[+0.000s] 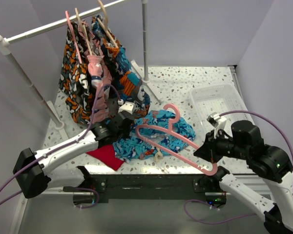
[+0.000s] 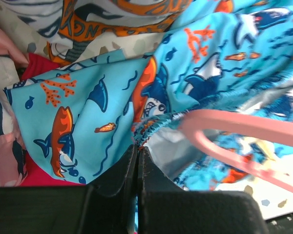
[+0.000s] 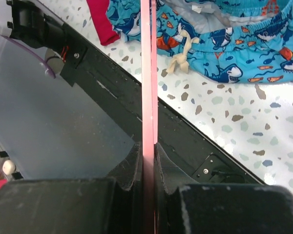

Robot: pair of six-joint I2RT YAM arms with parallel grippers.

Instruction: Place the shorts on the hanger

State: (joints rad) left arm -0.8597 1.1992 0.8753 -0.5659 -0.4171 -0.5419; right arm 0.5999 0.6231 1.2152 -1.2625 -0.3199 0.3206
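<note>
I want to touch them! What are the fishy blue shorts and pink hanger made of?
The shorts look like thin, soft cloth, maybe swimwear fabric: they wrinkle and have a gathered, stretchy waistband. The hanger looks like smooth, slightly glossy plastic: thin, even pink bars, rigid-looking.

Both arms pair white link shells with bulky black joint housings. A lilac cable (image 1: pixel 94 108) loops off the left arm (image 1: pixel 63 151); another arcs over the right arm (image 1: pixel 271 163). The left end effector (image 2: pixel 137 148) and right end effector (image 3: pixel 147 146) are matte black.
</note>
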